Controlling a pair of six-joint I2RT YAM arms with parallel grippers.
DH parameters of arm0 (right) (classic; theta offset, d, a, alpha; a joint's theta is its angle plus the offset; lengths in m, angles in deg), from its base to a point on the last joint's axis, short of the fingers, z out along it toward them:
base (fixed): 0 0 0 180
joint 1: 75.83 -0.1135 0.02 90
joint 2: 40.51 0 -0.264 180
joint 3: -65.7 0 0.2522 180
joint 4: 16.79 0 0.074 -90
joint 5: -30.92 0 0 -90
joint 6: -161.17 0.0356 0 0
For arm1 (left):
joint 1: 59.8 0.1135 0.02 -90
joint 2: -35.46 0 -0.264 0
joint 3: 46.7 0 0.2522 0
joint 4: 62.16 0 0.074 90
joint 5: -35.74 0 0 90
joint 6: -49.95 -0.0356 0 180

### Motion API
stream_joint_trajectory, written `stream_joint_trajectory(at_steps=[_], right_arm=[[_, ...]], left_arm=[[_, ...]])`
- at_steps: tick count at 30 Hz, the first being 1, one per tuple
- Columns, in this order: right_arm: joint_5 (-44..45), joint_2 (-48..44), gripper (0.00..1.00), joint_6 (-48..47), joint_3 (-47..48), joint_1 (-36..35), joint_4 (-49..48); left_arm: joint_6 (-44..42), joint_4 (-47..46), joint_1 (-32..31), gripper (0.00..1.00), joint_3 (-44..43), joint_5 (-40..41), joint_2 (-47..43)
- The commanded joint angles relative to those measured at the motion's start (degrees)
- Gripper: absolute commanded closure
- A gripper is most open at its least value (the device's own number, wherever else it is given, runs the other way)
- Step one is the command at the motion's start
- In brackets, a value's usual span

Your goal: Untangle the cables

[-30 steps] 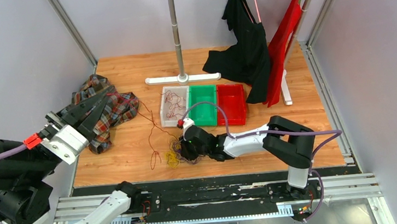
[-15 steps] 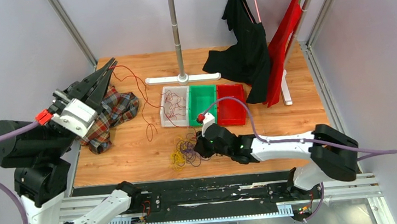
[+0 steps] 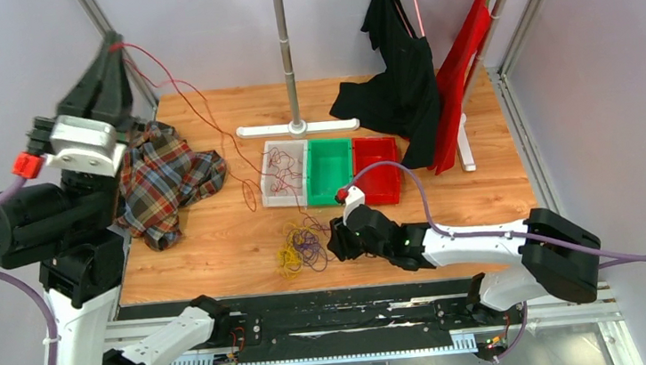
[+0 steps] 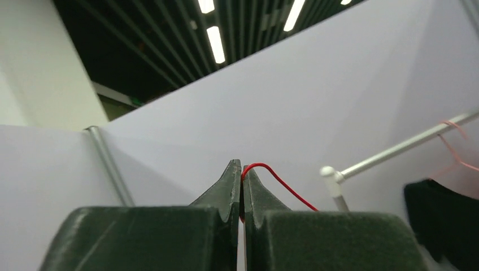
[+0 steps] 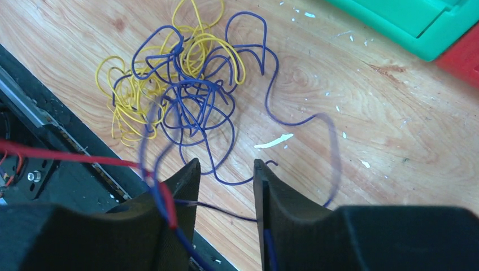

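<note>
On the wooden table [image 3: 217, 237], near its front edge, the yellow and blue cables [image 3: 300, 245] lie in one loose tangle, the right gripper [image 3: 336, 239] low just beside them with jaws parted and a thin blue strand crossing the gap. A red cable [image 4: 282, 184] runs from beside the right gripper up to the left gripper [image 3: 112, 44], held high above the plaid cloth [image 3: 162, 176] and pinched tight on that wire

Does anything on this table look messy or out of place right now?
Yes. A plaid shirt lies crumpled at the table's left side, and yellow and blue cables sit tangled near the bins. A red cable hangs from the raised left tool.
</note>
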Motion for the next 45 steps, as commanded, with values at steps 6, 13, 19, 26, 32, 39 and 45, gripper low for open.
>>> stream_joint_trajectory(at_steps=[6,13,19,26,32,39,45], right_arm=[[0.15,0.57,0.59,1.04,-1.55,1.06,-3.48],[-0.24,1.10,0.65,2.43,-3.65,1.59,-4.86],[-2.31,-2.29,0.54,2.14,-3.78,1.59,-5.98],[-9.18,-8.12,0.35,0.22,-0.17,1.59,-5.39],[-14.13,-13.34,0.34,-0.20,2.60,1.59,-5.58],[-11.93,-16.88,0.34,-0.60,4.49,1.58,-5.73],[-11.66,-15.40,0.34,-0.87,4.83,1.85,-5.76]], left_arm=[[-3.84,-9.12,-0.30,0.99,-8.33,10.32,4.35],[-4.85,-10.23,-0.30,0.99,-12.88,11.64,6.87],[-0.30,-3.72,-0.29,1.00,-10.15,3.22,4.92],[4.42,2.46,-0.29,1.00,-4.44,-0.05,2.80],[7.40,4.59,-0.30,1.00,2.42,-5.01,1.52],[10.13,3.04,-0.29,1.00,7.72,-9.00,2.79],[11.68,-0.64,-0.29,1.00,9.11,-8.49,5.54]])
